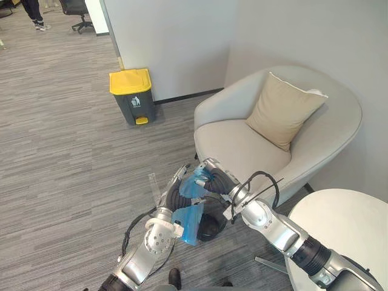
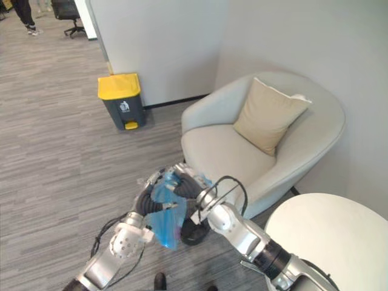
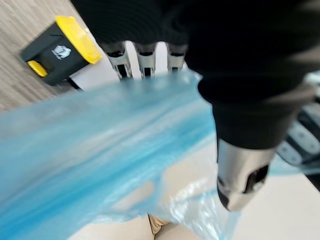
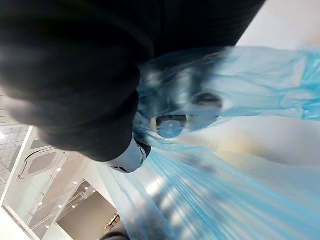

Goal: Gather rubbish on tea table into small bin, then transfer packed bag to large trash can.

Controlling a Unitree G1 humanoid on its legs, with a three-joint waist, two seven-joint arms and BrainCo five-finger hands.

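Blue plastic bag (image 1: 188, 221) is hanging between both hands above the carpeted floor (image 1: 66, 157), just in front of the armchair (image 1: 242, 151). Left hand (image 1: 174, 195) is open around the film, its fingers (image 3: 145, 59) running behind it and the thumb lying across the near side. Right hand (image 1: 213, 174) is curling its fingers (image 4: 172, 122) into the bag's gathered top. What the bag is holding cannot be told. Well apart, the yellow-lidded trash can (image 1: 133, 100) is standing by the wall, lid down.
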